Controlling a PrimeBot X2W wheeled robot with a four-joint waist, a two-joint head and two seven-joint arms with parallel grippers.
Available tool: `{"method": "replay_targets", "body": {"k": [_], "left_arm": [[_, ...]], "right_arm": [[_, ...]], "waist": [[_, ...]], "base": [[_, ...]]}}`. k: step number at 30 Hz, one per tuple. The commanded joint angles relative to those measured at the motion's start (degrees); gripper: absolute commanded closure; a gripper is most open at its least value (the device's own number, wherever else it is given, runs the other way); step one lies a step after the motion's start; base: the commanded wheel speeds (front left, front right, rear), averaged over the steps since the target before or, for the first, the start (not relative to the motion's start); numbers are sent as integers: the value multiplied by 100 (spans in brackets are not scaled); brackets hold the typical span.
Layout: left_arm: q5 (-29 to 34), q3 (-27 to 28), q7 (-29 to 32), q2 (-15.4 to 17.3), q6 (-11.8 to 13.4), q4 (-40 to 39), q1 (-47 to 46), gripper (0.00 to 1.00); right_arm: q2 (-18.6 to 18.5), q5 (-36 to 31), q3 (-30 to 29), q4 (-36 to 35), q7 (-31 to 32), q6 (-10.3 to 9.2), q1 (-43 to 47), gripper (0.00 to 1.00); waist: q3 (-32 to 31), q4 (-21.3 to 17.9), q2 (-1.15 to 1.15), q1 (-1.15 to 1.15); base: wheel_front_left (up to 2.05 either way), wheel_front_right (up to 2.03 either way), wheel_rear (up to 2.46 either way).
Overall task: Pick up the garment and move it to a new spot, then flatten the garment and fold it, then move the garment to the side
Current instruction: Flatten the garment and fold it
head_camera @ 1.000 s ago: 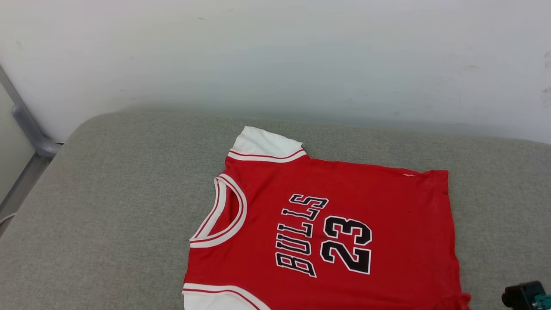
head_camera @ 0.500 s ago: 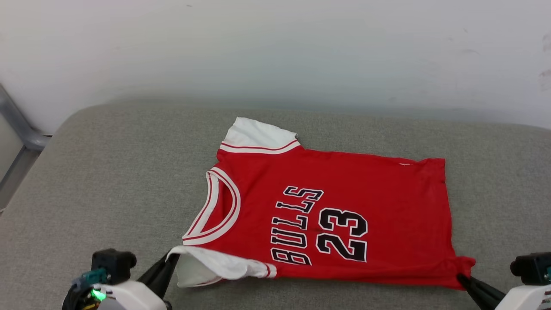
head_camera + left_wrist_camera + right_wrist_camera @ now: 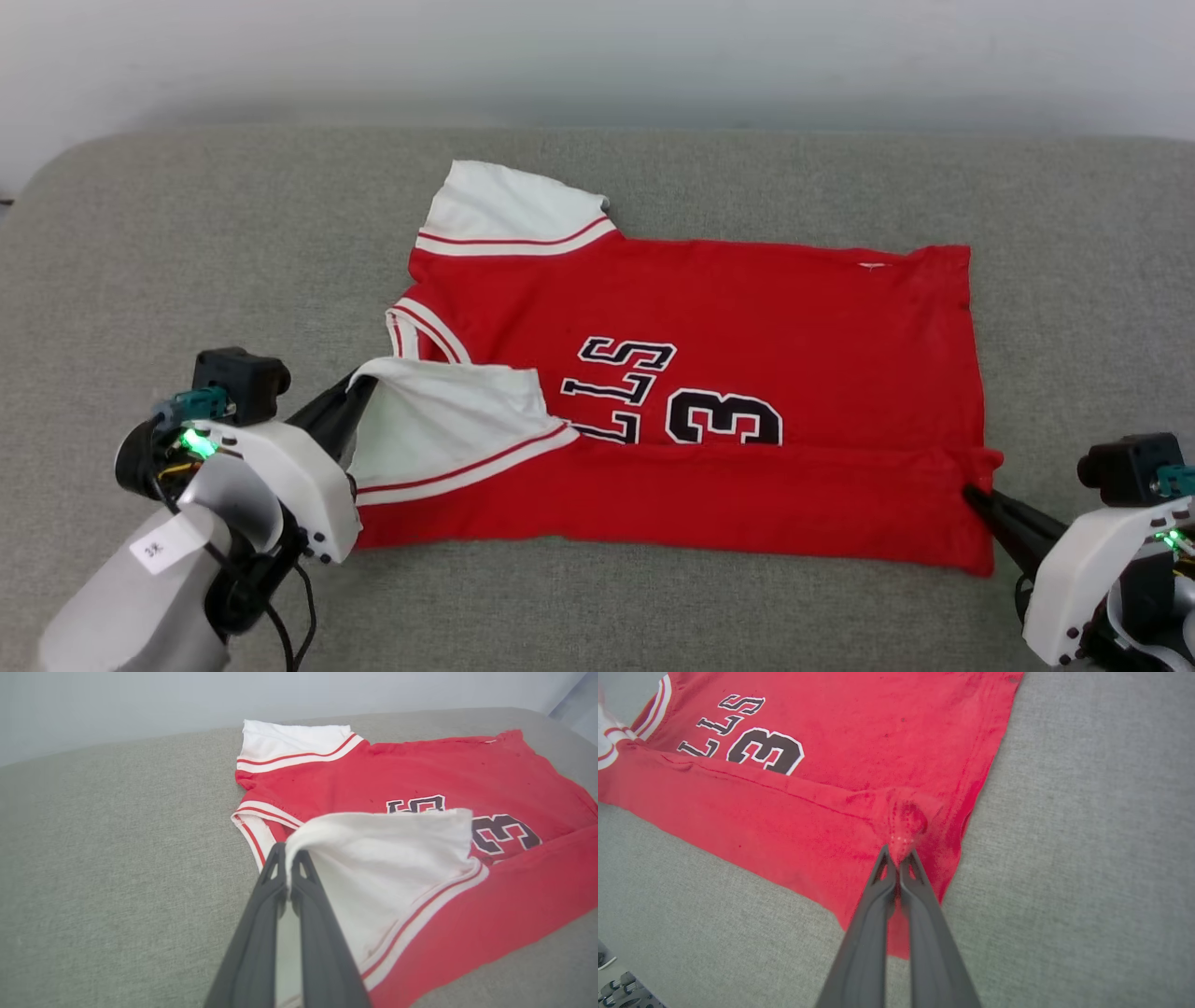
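Note:
The garment (image 3: 747, 308) is a red jersey with white sleeves, lying on the grey cushion with its near long edge folded up over the black lettering, so half of the "23" is covered. My left gripper (image 3: 359, 385) is shut on the near white sleeve (image 3: 387, 858), lifted and turned over the neckline. Over at the right, my right gripper (image 3: 971, 492) is shut on the garment's near hem corner (image 3: 903, 823), bunched at the fingertips. The far white sleeve (image 3: 504, 210) lies flat.
The grey fabric cushion (image 3: 187, 233) spreads wide to the left, right and front of the garment. A pale wall (image 3: 597, 47) runs along its far edge.
The head camera has tilted down. Both grippers have carried the garment's near edge away from me over the front, so the fold now covers more of the lettering and number.

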Motion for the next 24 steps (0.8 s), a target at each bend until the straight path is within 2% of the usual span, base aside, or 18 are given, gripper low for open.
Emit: {"method": "replay_targets", "body": {"k": [1, 8, 15, 16, 17, 18, 19, 24], "left_arm": [[29, -43, 19, -55, -65, 166, -171, 100], [69, -329, 4, -381, -341, 1418, -639, 100], [59, -565, -352, -651, -452, 2270, -877, 100], [50, -592, -410, -674, -461, 2353, -900, 91], [63, -625, -462, -676, -465, 2433, -931, 58], [77, -644, -523, -671, -465, 2498, -973, 0], [79, -660, -581, -670, -464, 2541, -1016, 0], [92, -767, -705, -587, -478, 2584, -1185, 0]], "right_arm": [[39, -40, 13, 55, 22, -5, -148, 100], [130, -78, 227, 419, 53, -5, -441, 100], [184, -22, 377, 613, -10, -5, -463, 100], [193, 7, 371, 615, -20, -5, -442, 88], [193, 17, 366, 597, -56, -5, -425, 64], [191, 31, 347, 573, -71, -5, -410, 8], [185, 34, 322, 543, -119, -5, -391, 0], [233, -4, 97, 346, -372, -5, -289, 0]], "waist": [[217, -61, 0, -1], [491, -116, 0, -1], [490, -102, 0, -1], [460, -89, 0, -1], [423, -78, 0, -1], [382, -65, 0, -1], [333, -49, 0, -1], [27, 47, 0, -1]], "base": [[0, 0, 0], [0, 0, 0], [0, 0, 0], [0, 0, 0], [0, 0, 0], [0, 0, 0], [0, 0, 0], [0, 0, 0]]}}
